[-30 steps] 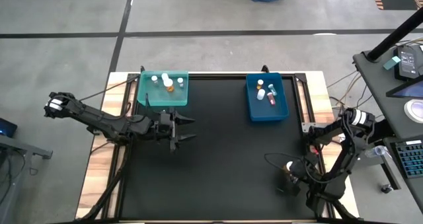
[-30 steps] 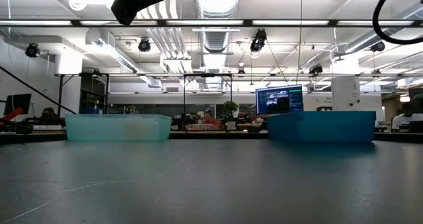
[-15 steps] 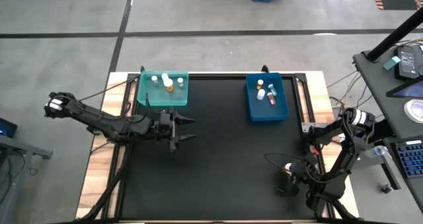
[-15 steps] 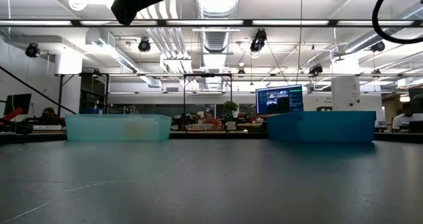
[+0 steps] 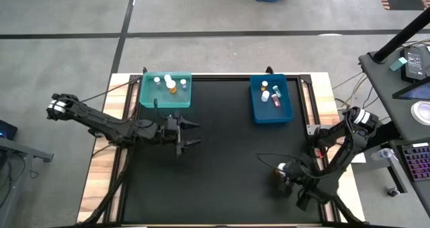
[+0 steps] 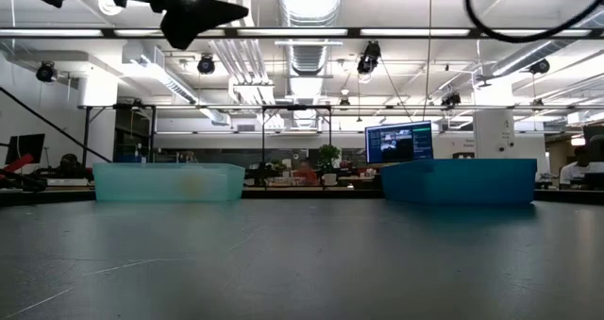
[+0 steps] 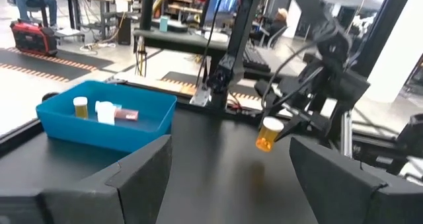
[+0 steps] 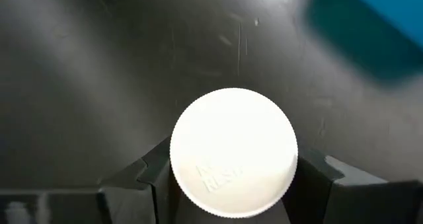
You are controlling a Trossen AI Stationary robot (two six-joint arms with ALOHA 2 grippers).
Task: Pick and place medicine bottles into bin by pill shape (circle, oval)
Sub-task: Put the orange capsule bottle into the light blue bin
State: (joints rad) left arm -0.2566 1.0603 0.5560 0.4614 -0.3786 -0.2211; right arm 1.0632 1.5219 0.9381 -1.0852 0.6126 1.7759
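My right gripper (image 5: 282,171) hangs over the table's near right part, shut on an amber medicine bottle with a white cap (image 7: 268,133). In the right wrist view the cap (image 8: 232,161) shows round between the two fingers. My left gripper (image 5: 190,134) hovers open and holds nothing, just in front of the teal bin (image 5: 144,93); its fingers frame the left wrist view (image 7: 228,178). Several small bottles (image 5: 168,83) lie in the teal bin, and several more (image 5: 272,93) lie in the blue bin (image 5: 257,110). My right gripper pinches the bottle between its two fingers (image 8: 152,178), one on each side just under the white cap (image 8: 198,184). The fingers come from above, pointing down. The bottle stays upright, cap up, and hangs clear of the table above its own shadow (image 7: 254,172).
The two bins stand at the table's far edge, teal at left and blue (image 7: 99,128) at right, with bare black mat between and in front of them. A desk with a keyboard and devices (image 5: 413,66) stands beyond the right edge.
My right gripper has shut on the amber bottle, which stood on the mat. It has lifted the bottle clear and carried it a little toward the table's left. My left gripper has shifted slightly and stays open.
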